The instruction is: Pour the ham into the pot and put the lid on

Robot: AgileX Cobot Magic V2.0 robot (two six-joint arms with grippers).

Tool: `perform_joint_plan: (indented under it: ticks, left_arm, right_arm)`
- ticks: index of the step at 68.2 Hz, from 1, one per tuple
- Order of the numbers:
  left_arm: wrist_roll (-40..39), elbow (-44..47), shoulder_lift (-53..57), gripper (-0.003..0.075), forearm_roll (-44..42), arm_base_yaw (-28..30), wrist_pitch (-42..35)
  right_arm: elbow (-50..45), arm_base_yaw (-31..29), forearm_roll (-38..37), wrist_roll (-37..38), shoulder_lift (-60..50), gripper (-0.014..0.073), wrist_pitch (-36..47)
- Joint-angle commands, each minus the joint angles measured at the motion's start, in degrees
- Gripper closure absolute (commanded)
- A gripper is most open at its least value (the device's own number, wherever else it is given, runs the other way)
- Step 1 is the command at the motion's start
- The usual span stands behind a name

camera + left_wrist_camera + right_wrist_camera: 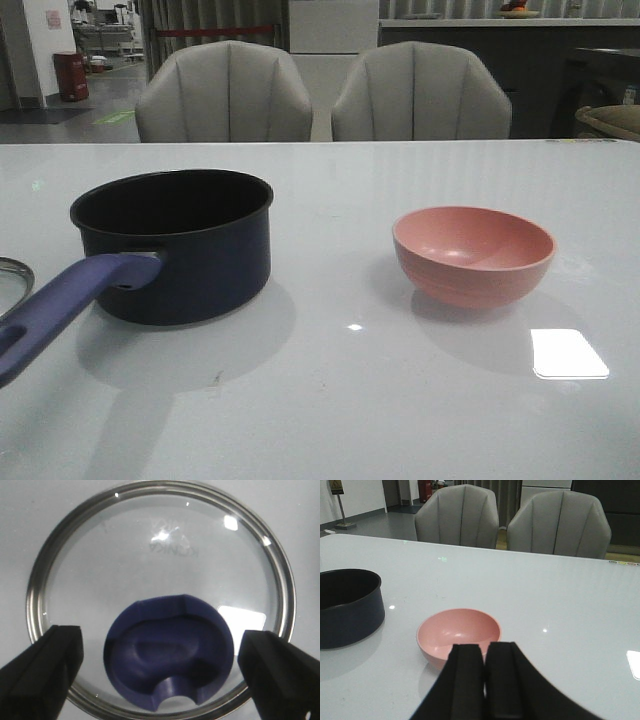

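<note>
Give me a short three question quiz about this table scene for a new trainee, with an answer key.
1. True or false: the round glass lid with the dark blue knob sits on the dark navy-blue saucepan.
2. Which tool is open: left or right?
3. Multiple choice: the pink round bowl stands A) inside the saucepan, B) apart from it on the white table, C) on a chair.

Key: 1 false, the saucepan is uncovered. 2 left, its fingers straddle the knob. 3 B.
</note>
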State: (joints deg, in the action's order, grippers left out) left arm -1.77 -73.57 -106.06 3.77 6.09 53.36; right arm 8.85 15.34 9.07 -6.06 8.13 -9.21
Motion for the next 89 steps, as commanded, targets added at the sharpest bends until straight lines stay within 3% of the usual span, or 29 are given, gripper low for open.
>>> perform_joint_plan:
  ticks: [1, 22, 42, 52, 89]
  left_arm:
    - [0.83, -1.67, 1.60, 0.0062, 0.67, -0.05, -0.72]
    - [0.94, -4.12, -0.35, 0.0078, 0.67, -0.05, -0.10]
    - [0.94, -4.31, -0.86, 0.0374, 0.89, -0.05, 0.33]
    - [0.94, -4.31, -1.13, 0.0442, 0.97, -0.05, 0.93]
    - [0.97, -10.58, -1.13, 0.0461, 0.97, -0.05, 6.17]
  right_arm:
    - [1.54, 0.09, 0.00, -0.69, 0.46, 0.0433, 4.74]
    - [1.52, 0.09, 0.00, -0.69, 0.46, 0.0433, 4.74]
    - [1.52, 0.09, 0.00, -0.69, 0.46, 0.0433, 4.74]
    - [1.52, 0.09, 0.00, -0.69, 0.46, 0.0433, 4.74]
    - [1.52, 0.09, 0.00, -0.69, 0.46, 0.0433, 4.74]
